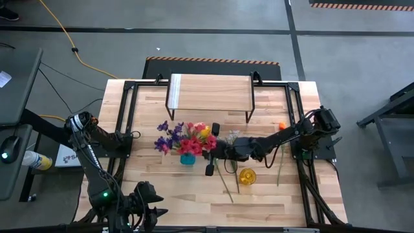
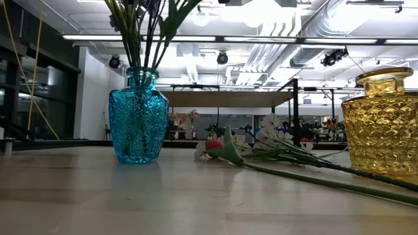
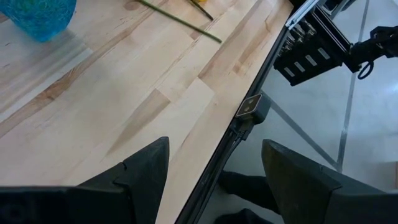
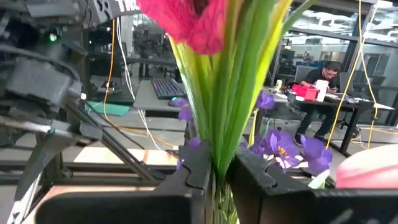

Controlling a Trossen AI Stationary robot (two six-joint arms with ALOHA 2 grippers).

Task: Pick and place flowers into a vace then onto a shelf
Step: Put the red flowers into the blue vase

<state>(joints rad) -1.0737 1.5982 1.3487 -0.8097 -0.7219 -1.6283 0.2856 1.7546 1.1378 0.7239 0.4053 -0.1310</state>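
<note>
My right gripper (image 4: 219, 171) pinches green flower stems (image 4: 233, 112) above the blue vase (image 1: 187, 158), whose mouth the fingers hide.

- Two vases: a blue vase (image 1: 187, 158) and a yellow vase (image 1: 247, 176) well off to its right
- One shelf (image 1: 210, 93)
- Two arms
- Several flowers (image 1: 186, 138) in the blue vase; exact count unclear

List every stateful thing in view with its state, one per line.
Blue vase: upright, holding several flowers.
Yellow vase: upright, no stems in it.
Loose flowers: lying flat on the table.
Shelf: nothing on it.
Right gripper: around a stem at the bouquet.
Left gripper: open, holding nothing.
</note>
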